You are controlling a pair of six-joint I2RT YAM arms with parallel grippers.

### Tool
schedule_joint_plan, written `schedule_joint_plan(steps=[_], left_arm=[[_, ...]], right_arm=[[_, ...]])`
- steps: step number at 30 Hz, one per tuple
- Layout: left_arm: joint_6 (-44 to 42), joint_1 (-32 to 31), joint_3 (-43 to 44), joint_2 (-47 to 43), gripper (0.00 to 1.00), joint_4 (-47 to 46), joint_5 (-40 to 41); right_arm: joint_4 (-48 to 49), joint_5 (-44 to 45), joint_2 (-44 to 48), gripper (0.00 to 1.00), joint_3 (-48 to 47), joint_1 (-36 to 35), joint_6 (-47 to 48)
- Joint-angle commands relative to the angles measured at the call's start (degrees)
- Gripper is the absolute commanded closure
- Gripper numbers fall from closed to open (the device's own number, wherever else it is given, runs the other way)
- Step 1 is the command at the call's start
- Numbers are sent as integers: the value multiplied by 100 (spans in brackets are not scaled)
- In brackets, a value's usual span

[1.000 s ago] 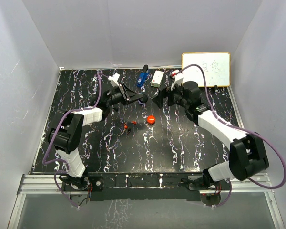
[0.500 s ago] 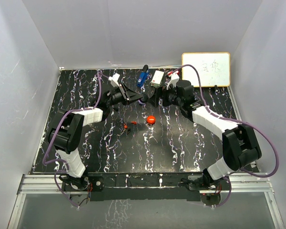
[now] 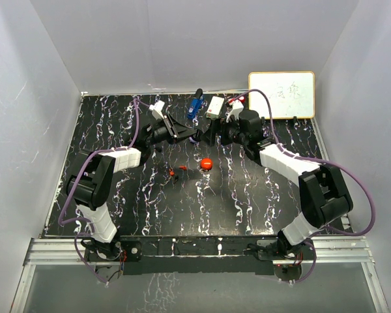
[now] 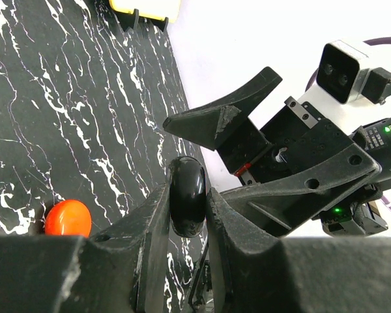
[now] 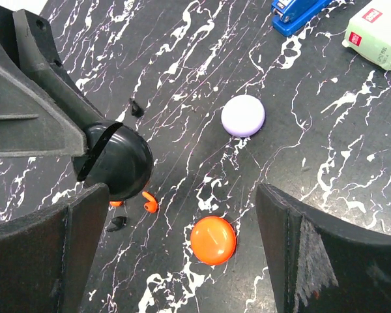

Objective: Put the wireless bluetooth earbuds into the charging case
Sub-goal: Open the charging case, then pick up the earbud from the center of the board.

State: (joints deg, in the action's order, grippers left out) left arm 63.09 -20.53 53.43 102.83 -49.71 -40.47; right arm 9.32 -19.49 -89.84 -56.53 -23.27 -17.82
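White walls (image 3: 195, 45) box in the black marbled surface (image 3: 247, 195) on three sides, and all the action sits up at 12 o'clock, near the far edge. Small change in the last second: the right arm has edged in and down a little, elbow folding slightly. Its right fingers (image 5: 52, 254), spread wide, have arrived with the black round case (image 4: 186, 192) right at their mouth; whether they touch it I cannot tell. The left fingers (image 4: 150, 225) haven't budged, clamped on that case and holding it on edge above the surface. That reads to me as a two-handed job on what I take to be the charging case, either a handover or prying the lid. Nothing else has shifted. The earbuds (image 5: 148, 202), tiny red and dark pieces, lie loose on the marble at 9 o'clock of the orange-red puck (image 5: 213, 240), well apart from the raised case, so insertion hasn't started. Room is tight where the arms meet. A lilac puck (image 5: 242, 115) lies on the surface beneath them, with a blue stapler (image 3: 195, 104) and a white box (image 3: 215, 106) just behind at 12 o'clock. A whiteboard (image 3: 281, 94) leans on the far wall at 1 o'clock. Open marble lies toward 6 o'clock, the safer way to draw back.
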Motion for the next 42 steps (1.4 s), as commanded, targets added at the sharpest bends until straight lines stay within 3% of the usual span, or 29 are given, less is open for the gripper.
schedule_joint_plan(steps=[1, 12, 18, 24, 35, 42], left_arm=[[44, -43, -31, -127, 100, -190, -188], [284, -39, -148, -178, 100, -453, -225], [166, 285, -220, -581, 100, 192, 96], [599, 982, -631, -835, 100, 29, 70], [739, 1692, -1388, -1494, 100, 199, 203], [802, 1873, -1566, -1506, 100, 60, 100]], right_arm=[[444, -14, -147, 7, -251, -27, -43], [547, 156, -392, 6, -333, -28, -63], [-53, 394, -314, 7, -364, -60, 144], [-609, 595, -427, 10, -525, -644, 501], [-1005, 1167, -1377, 16, -1454, -1554, 720], [-1382, 1234, -1497, 28, -1615, -1839, 857]])
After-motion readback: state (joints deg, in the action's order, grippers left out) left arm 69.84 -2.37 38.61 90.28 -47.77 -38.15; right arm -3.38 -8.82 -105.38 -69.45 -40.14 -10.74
